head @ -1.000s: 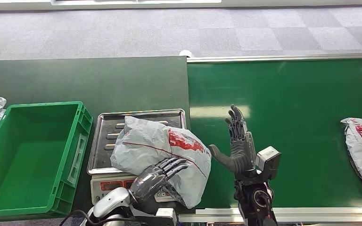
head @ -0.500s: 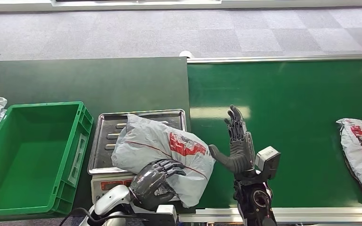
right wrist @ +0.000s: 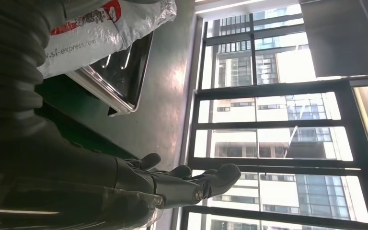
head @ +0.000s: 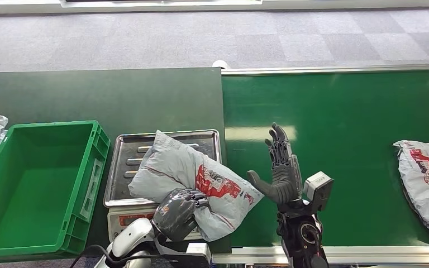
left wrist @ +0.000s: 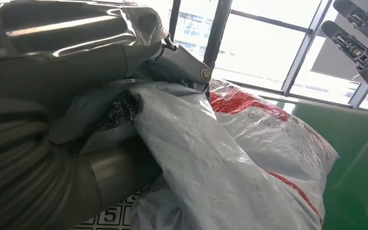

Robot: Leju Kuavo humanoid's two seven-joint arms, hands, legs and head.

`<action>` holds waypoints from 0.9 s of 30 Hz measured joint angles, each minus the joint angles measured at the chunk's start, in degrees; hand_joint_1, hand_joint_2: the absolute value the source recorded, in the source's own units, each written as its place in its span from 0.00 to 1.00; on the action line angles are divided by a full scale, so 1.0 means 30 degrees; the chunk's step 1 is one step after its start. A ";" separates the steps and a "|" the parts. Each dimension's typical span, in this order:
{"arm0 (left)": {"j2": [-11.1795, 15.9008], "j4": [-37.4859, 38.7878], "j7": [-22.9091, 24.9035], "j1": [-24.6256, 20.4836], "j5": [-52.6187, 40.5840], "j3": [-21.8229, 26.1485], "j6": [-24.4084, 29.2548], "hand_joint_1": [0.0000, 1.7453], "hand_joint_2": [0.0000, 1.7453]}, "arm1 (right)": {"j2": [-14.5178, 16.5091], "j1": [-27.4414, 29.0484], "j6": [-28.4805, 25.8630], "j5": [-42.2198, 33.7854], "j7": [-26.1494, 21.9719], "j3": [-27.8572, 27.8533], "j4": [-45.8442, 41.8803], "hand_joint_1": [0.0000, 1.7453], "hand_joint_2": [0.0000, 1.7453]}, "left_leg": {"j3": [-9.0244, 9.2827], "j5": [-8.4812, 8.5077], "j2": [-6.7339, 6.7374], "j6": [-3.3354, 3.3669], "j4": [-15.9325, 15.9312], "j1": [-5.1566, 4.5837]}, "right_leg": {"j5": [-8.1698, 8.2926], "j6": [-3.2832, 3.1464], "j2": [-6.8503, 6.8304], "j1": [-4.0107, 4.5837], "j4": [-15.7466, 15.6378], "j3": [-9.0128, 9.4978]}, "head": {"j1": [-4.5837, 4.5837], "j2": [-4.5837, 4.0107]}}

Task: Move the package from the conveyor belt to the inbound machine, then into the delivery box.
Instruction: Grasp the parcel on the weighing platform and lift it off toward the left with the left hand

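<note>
My left hand [head: 177, 211] grasping grey package [head: 192, 181] — package lies on inbound machine [head: 124, 167] tray, right of green delivery box [head: 84, 176]. My right hand [head: 280, 167] released, fingers spread — beside package, over conveyor belt [head: 346, 128].

left hand [head: 177, 211] curled tighter, package [head: 192, 181] twisted

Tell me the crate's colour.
Green crate, clearest in the head view.
</note>
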 joint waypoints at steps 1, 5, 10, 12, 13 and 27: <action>-0.0007 0.0000 0.0000 0.0000 0.0000 0.0005 0.0000 1.00 1.00 | 0.0000 -0.0005 0.0002 0.0002 0.0000 0.0000 0.0018 0.00 1.00 | 0.0000 0.0000 0.0000 0.0000 0.0000 0.0000 | 0.0000 0.0000 0.0000 0.0000 0.0000 0.0001 | 0.0002 0.0000; -0.0020 0.0000 -0.0005 0.0002 0.0002 0.0016 0.0029 1.00 1.00 | 0.0000 -0.0027 0.0002 -0.0002 -0.0002 0.0000 0.0075 0.00 1.00 | 0.0000 0.0000 0.0000 0.0000 0.0000 0.0000 | 0.0000 0.0000 0.0000 0.0000 0.0000 -0.0001 | 0.0000 0.0000; -0.0049 -0.0113 -0.0982 0.0212 0.0603 0.0151 0.2073 1.00 1.00 | 0.0000 0.0015 0.0002 -0.0047 -0.0015 -0.0011 0.0098 0.00 1.00 | -0.0005 0.0000 0.0009 0.0000 0.0001 0.0001 | 0.0000 0.0000 0.0002 0.0000 0.0000 -0.0020 | -0.0002 0.0000; -0.0071 -0.0497 -0.1795 0.0449 0.1179 0.0419 0.4219 1.00 1.00 | 0.0000 0.0118 -0.0004 -0.0102 0.0000 -0.0031 0.0087 0.00 1.00 | -0.0017 0.0000 0.0010 0.0000 0.0002 0.0001 | 0.0001 0.0000 0.0004 0.0001 0.0001 -0.0038 | 0.0000 0.0000; -0.0086 -0.0819 -0.2207 0.0556 0.1437 0.0614 0.5438 1.00 1.00 | 0.0000 0.0190 -0.0009 -0.0126 0.0018 -0.0042 0.0073 0.00 1.00 | -0.0024 0.0000 0.0009 0.0000 0.0002 0.0001 | 0.0001 0.0000 0.0004 0.0001 0.0001 -0.0044 | -0.0002 0.0000; 0.0073 -0.3943 -0.3377 0.0711 0.0669 0.3453 1.2111 1.00 1.00 | 0.0007 0.0481 -0.0215 -0.0228 0.0147 -0.0115 0.0033 0.00 1.00 | -0.0052 0.0004 0.0011 0.0002 0.0003 -0.0001 | 0.0001 0.0001 0.0004 -0.0001 0.0003 -0.0070 | 0.0002 0.0000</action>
